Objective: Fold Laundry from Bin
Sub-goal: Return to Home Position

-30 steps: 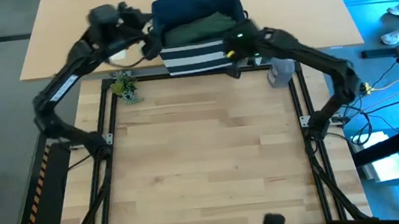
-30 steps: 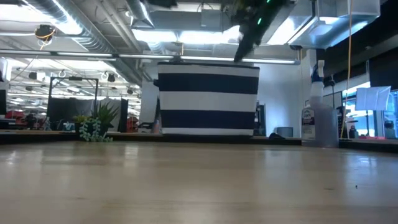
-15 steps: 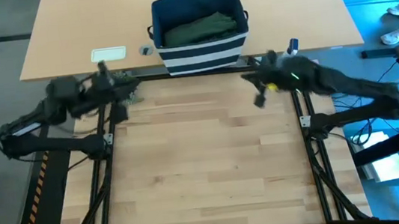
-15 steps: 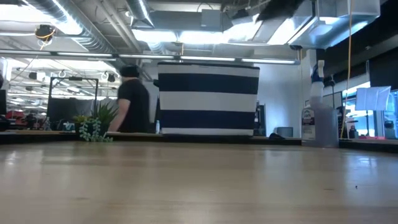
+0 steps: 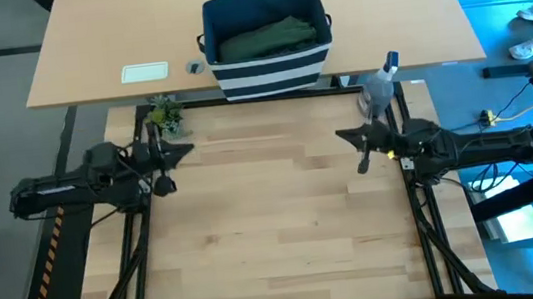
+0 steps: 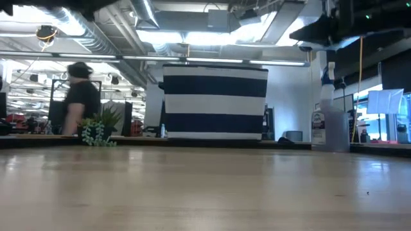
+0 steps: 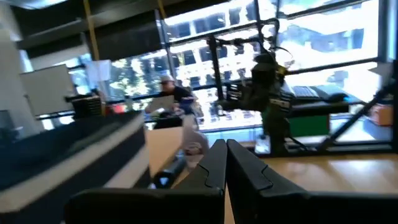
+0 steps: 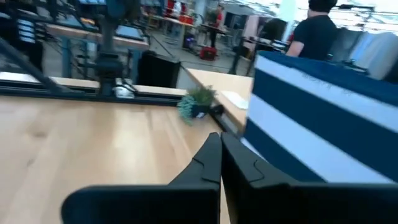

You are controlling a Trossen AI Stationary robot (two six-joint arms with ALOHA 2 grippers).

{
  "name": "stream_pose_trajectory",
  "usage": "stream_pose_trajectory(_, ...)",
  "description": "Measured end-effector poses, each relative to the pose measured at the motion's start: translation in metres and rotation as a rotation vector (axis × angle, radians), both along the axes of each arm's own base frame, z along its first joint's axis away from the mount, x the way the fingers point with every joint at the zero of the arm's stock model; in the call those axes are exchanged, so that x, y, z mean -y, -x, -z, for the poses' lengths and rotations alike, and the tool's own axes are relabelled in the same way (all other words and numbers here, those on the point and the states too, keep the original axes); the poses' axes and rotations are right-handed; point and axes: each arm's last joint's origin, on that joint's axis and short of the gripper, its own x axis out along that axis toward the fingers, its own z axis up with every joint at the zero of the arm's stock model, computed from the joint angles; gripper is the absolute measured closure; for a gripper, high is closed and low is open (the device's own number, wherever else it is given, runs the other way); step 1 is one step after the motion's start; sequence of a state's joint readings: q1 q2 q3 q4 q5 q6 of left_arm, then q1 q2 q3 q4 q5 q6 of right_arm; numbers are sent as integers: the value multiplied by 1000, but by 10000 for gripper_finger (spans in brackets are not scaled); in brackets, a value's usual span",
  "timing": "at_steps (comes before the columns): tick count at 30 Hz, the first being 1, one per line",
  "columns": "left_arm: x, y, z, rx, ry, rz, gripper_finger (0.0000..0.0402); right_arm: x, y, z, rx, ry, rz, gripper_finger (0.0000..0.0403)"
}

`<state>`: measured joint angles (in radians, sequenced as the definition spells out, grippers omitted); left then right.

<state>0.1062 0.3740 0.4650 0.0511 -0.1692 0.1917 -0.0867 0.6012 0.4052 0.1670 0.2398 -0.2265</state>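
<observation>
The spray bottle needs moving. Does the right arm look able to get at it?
Probably yes: the spray bottle stands beside the right gripper, nothing between them, though the gripper is shut.

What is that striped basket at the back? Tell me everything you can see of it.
The bin is a boxy, soft-looking fabric basket, navy blue with white horizontal stripes up the full height of its side and a small side handle. It stands upright near the edge of the tan table, open-topped, with an olive-green garment inside. Nothing else touches it.
</observation>
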Motion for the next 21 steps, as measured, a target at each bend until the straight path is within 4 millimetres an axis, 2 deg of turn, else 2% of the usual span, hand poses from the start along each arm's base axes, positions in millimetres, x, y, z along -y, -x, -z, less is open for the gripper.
stream_pose_trajectory(3,1,-1,19,-7,3,27,400,-1,5,14,2,-20,-17,402)
stream_pose_trajectory(6,1,2,30,2,33,27,400,-2,11,20,-7,-52,-34,402)
stream_pose_trajectory(10,2,14,30,45,45,40,400,-4,32,10,77,-60,-43,402)
stream_pose_trajectory(16,5,44,28,129,-6,24,400,-7,71,5,179,-49,-46,402)
stream_pose_trajectory(19,6,46,32,95,6,25,400,-8,80,15,219,-43,-48,402)
stream_pose_trajectory(21,5,44,37,59,11,26,400,-8,76,23,215,-41,-49,402)
